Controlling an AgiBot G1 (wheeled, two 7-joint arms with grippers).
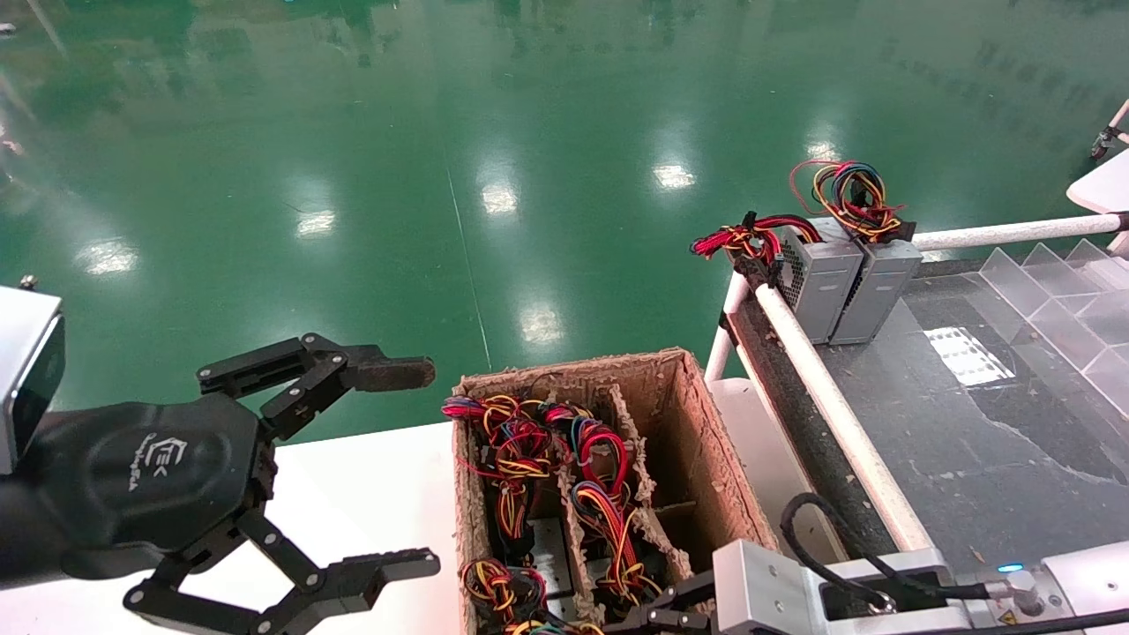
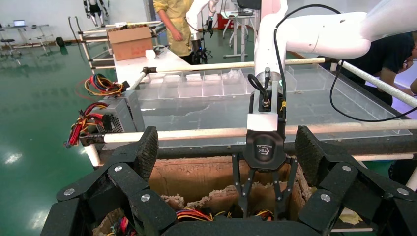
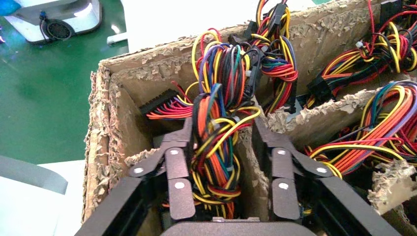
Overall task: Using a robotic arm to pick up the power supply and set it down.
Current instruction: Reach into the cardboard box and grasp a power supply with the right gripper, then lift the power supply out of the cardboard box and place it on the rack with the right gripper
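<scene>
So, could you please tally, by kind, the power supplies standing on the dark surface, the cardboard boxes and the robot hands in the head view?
Standing power supplies: 2
Cardboard box: 1
Robot hands: 2, left hand and right hand
Total: 5

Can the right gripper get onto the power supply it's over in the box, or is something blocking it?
Probably yes. The right gripper is already down inside the cardboard box, fingers open either side of a wire bundle. The power supply body under the wires is hidden, so the fingers may meet cables and torn divider first.
</scene>
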